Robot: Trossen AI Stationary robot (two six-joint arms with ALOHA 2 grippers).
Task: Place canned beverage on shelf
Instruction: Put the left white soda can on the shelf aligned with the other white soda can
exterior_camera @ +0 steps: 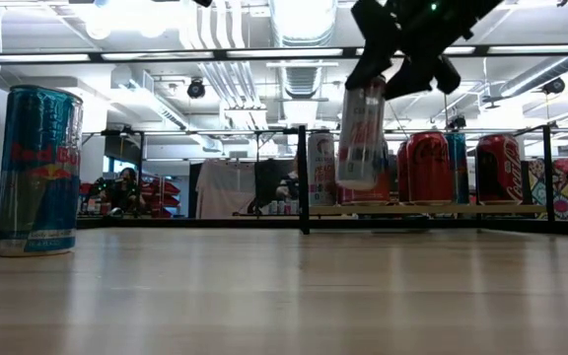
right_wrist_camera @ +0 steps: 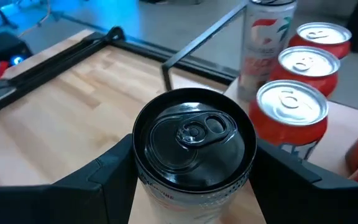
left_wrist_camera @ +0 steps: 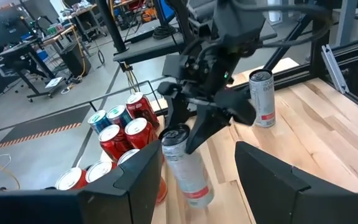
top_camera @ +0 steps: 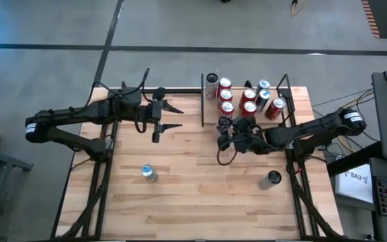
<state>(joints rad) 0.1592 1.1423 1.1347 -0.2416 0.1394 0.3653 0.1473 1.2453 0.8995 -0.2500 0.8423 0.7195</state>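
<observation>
The held canned beverage [exterior_camera: 361, 133], a slim white can with a red band and a black top [right_wrist_camera: 194, 140], hangs above the table just in front of the shelf [exterior_camera: 432, 209]. My right gripper [top_camera: 228, 128] is shut on it. The shelf [top_camera: 202, 107], a light board edged by black rods at the table's far right, carries several red and blue cans [top_camera: 250, 99] standing upright. My left gripper [top_camera: 177, 115] waits open over the table's far left part, its fingers [left_wrist_camera: 138, 180] pointing toward the held can. My right gripper pinches the can's upper wall just below the black rim [right_wrist_camera: 143, 177] between its two fingers, one on each side. The fingers [exterior_camera: 402, 69] slant down from above, coming from the table's right. The can hangs below them, slightly tilted, lifted clear of the table.
A blue Red Bull can [top_camera: 149, 173] stands on the table near the left, large in the low view [exterior_camera: 37, 170]. Another can [top_camera: 272, 178] stands near the right front, also seen in the left wrist view [left_wrist_camera: 263, 98]. A tall white can [right_wrist_camera: 266, 43] stands at the shelf's far left corner.
</observation>
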